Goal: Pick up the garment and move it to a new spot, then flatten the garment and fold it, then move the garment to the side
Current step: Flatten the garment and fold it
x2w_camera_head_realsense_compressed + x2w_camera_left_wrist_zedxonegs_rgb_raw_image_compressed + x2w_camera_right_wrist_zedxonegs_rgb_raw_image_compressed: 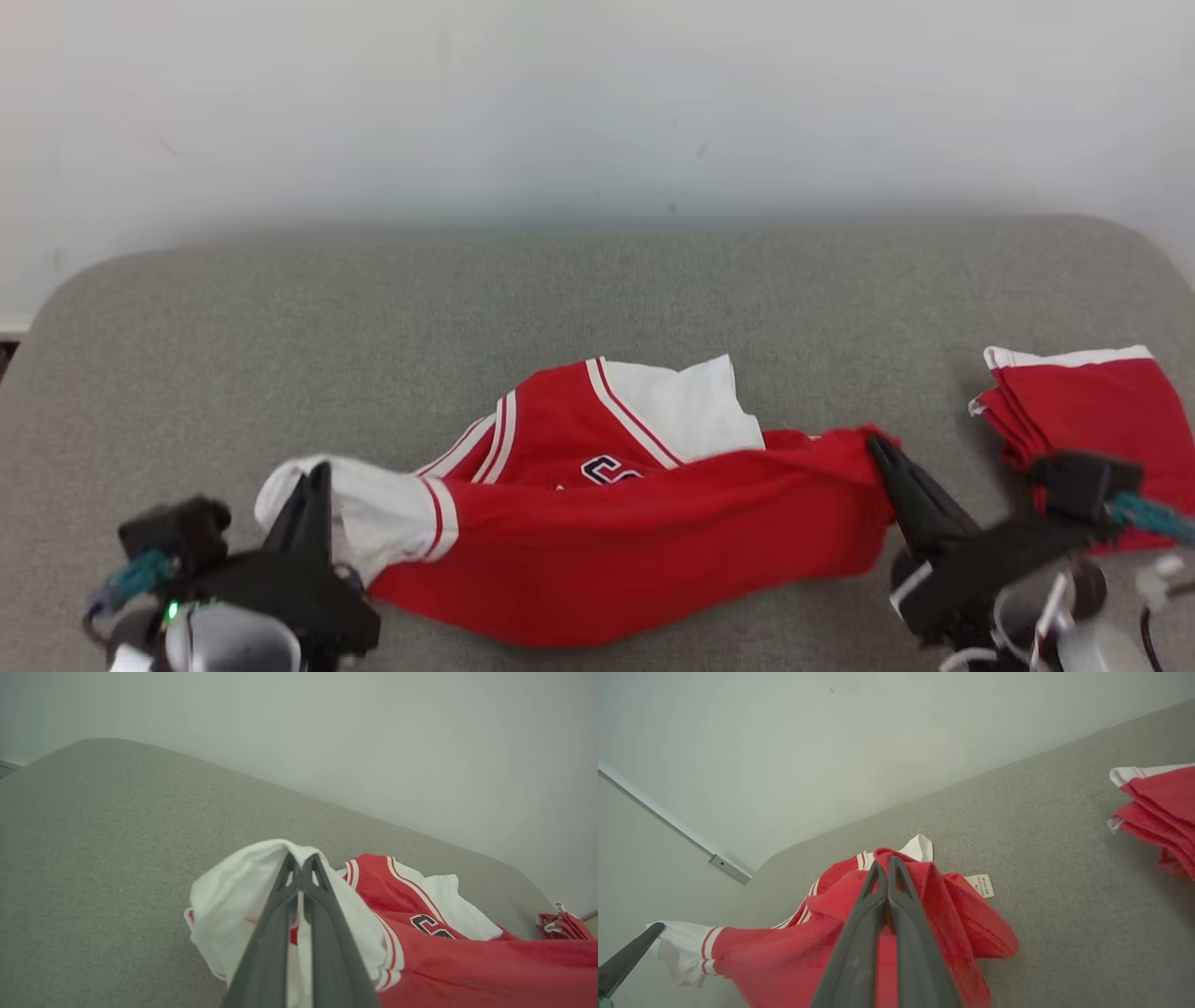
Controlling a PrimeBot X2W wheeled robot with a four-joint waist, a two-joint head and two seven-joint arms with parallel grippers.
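**Jersey pinched at both ends, strung across the grey cushion**

From where I stand, the red and white sports jersey (635, 532) lies near the front edge of the grey fabric-covered surface (597, 289), roughly at its middle, drawn out sideways into a long band.

The left gripper (320, 469) has its two dark fingers pressed together on the white sleeve end of the jersey. In the left wrist view that white cloth bunches around the fingertips and drapes down either side of them.

The right gripper (876, 442) is clamped the same way on the red end, fingers closed with a fold of red fabric humped over the tips.

Between the two grips the red cloth runs in one loose, creased sweep, its lower edge sagging toward the surface. Behind that band the rest of the jersey sits crumpled on the cushion: striped white-and-red trim, a white panel and part of a dark letter.

A small white care label (983, 885) pokes out flat on the grey fabric just beside the right-hand grip.

Well apart, off to the robot's right, rests a stack of folded red cloth (1083, 401) with a white edge. A plain white wall (597, 103) stands behind the cushion.
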